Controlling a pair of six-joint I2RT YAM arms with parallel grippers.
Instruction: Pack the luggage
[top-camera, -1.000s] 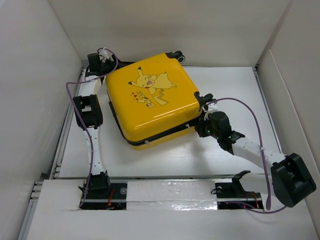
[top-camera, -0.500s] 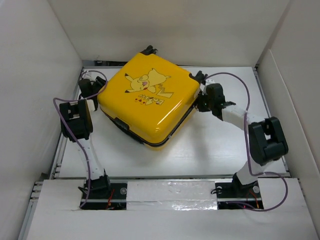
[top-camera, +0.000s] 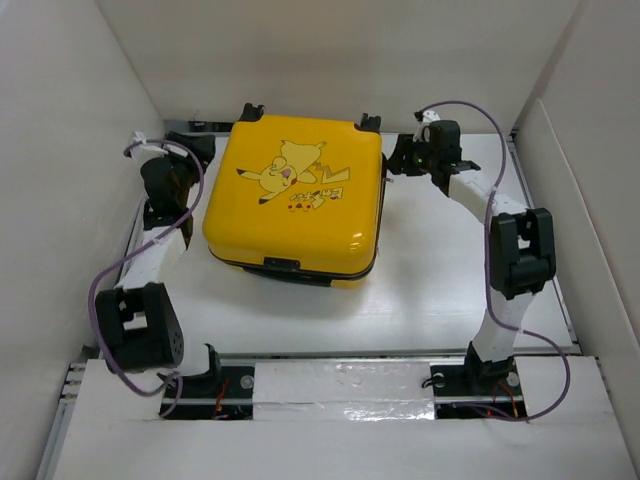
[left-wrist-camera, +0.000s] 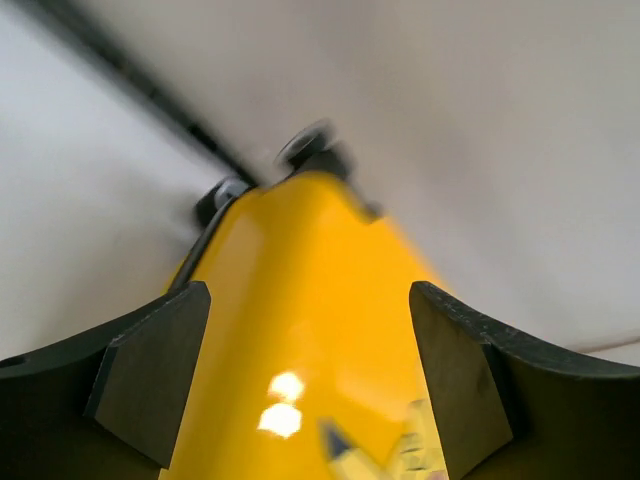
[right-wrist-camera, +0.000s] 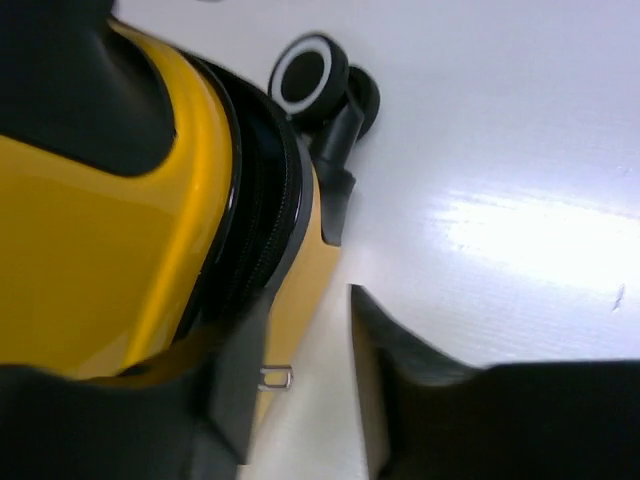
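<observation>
The luggage (top-camera: 295, 200) is a yellow hard-shell suitcase lying shut and flat at the back middle of the table, Pikachu face up, black wheels (top-camera: 250, 110) toward the back wall. My left gripper (top-camera: 203, 155) is at its back left corner. In the left wrist view the jaws stand wide open (left-wrist-camera: 305, 385) with the yellow shell (left-wrist-camera: 310, 300) filling the space between them. My right gripper (top-camera: 397, 160) is at the suitcase's back right side, open (right-wrist-camera: 300, 400). One of its fingers (right-wrist-camera: 235, 400) lies against the zipper band (right-wrist-camera: 255, 200), and a metal zipper pull (right-wrist-camera: 275, 378) shows in the gap.
White walls close the table in at the left (top-camera: 70, 200), back (top-camera: 340, 60) and right (top-camera: 590, 200). A metal rail (top-camera: 340, 385) with both arm bases runs along the near edge. Purple cables (top-camera: 480, 115) loop off each arm.
The suitcase has turned from a diamond angle to square with the table. Both arms swung to its back corners, and the right gripper went from shut to open.
</observation>
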